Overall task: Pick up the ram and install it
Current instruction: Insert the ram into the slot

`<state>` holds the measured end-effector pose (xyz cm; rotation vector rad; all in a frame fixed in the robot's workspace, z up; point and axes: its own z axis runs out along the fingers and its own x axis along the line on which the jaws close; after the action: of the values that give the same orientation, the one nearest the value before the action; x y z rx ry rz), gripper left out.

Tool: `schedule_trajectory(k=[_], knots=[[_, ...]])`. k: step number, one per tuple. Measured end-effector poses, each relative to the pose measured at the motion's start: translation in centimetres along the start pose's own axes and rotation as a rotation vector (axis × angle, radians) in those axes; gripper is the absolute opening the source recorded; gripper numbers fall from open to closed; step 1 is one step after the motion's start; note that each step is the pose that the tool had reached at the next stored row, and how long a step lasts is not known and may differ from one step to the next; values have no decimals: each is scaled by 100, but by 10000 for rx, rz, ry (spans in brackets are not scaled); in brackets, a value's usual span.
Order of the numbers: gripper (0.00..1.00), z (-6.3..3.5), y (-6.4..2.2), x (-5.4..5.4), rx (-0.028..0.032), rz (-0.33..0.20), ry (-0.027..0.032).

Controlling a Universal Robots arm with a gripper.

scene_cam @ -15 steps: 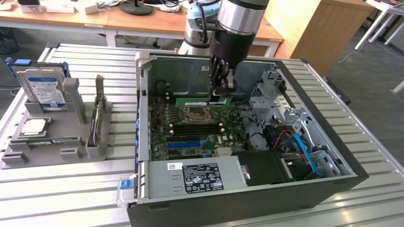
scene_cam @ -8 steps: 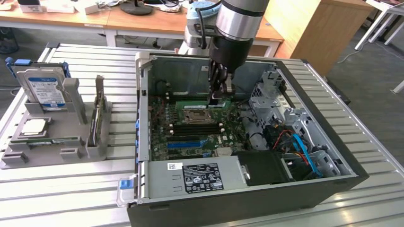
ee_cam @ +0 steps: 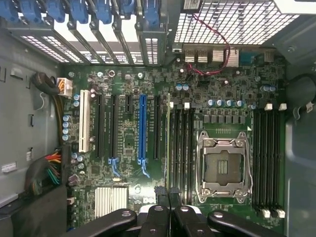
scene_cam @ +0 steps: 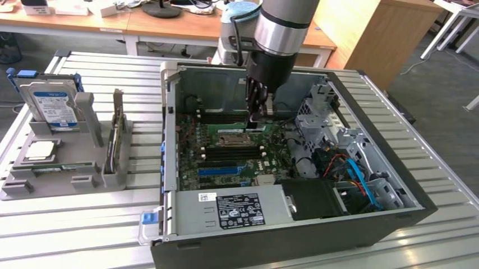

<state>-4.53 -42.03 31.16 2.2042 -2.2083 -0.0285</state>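
**Claw [scene_cam: 254, 119] grips ram stick [scene_cam: 262, 125] beside the memory slots**

Nearest in the exterior view, a ribbed grey metal tabletop [scene_cam: 75, 235] carries a black, open-sided computer case [scene_cam: 299, 249] lying flat. Just inside the case's near wall sits a grey metal power supply [scene_cam: 194, 216] with a black label. Towards the exterior view's left, a grey plastic holder [scene_cam: 45, 188] stands on the same surface, well apart from the claw. A silver hard drive [scene_cam: 51, 106] is propped upright at its far end.

Deeper in the case lies the green motherboard [scene_cam: 190, 143], with a long blue plastic slot [scene_cam: 221, 168]. Beyond that is a square silver processor socket [scene_cam: 233, 138], with black memory slots [scene_cam: 228, 152] on either side of it.

At the far side of the socket the black claw reaches straight down into the case. Its fingers are pressed together on the upper edge of the long, thin green circuit-board ram stick.

In the wrist view the claw [ee_cam: 169, 195] holds the ram stick [ee_cam: 169, 143] edge-on. It shows as a narrow line between the blue slot [ee_cam: 142, 128] and the socket [ee_cam: 221, 165], just beside the outermost black memory slot [ee_cam: 175, 148]. I cannot tell whether it is seated in a slot.

Farther back, the silver-and-grey arm [scene_cam: 281, 28] rises out of the picture. Behind it stands a light wooden tabletop [scene_cam: 90, 22].
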Motion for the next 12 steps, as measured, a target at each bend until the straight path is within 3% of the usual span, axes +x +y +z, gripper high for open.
schedule_trajectory(k=[12], knots=[[12, 124, -3, 0, -1, 0, 3]])
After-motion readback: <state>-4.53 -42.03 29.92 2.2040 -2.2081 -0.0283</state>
